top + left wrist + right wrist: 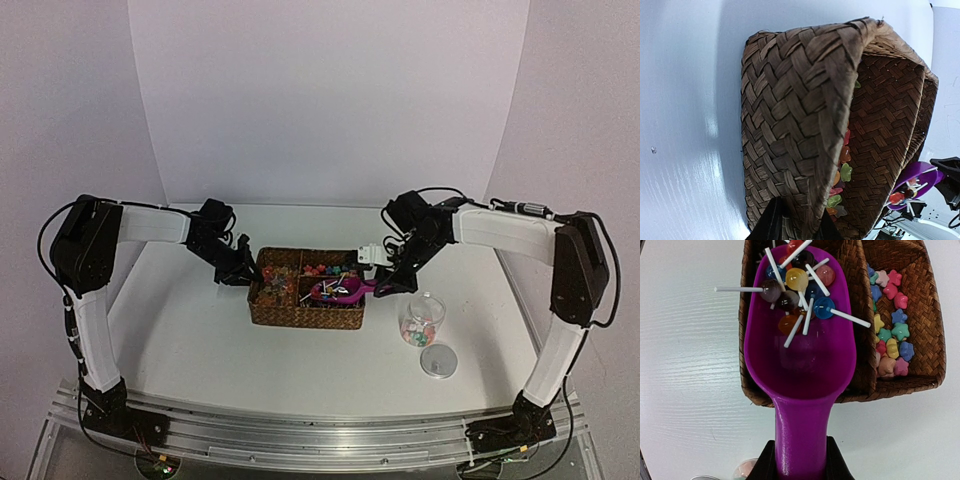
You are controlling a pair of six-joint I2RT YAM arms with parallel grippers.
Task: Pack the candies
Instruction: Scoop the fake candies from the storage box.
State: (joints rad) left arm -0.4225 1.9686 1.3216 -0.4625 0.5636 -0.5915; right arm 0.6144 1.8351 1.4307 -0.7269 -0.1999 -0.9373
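Observation:
A brown woven basket [300,314] with compartments holds small star-shaped candies [892,335] in mixed colours. My right gripper [386,286] is shut on the handle of a magenta scoop [800,365]. The scoop's bowl [338,292] hangs over the basket's right end and carries several small round lollipop candies [797,282] with white sticks. In the right wrist view the gripper [800,466] clamps the handle from both sides. My left gripper [240,272] is shut on the basket's left wall [790,115], one finger on each side of it [797,225]. Candies [840,180] show inside.
A clear jar [421,318] partly filled with candies stands open to the right of the basket, just below the right gripper. Its round lid [438,361] lies flat in front of it. The jar's rim shows at the right wrist view's bottom left [742,471].

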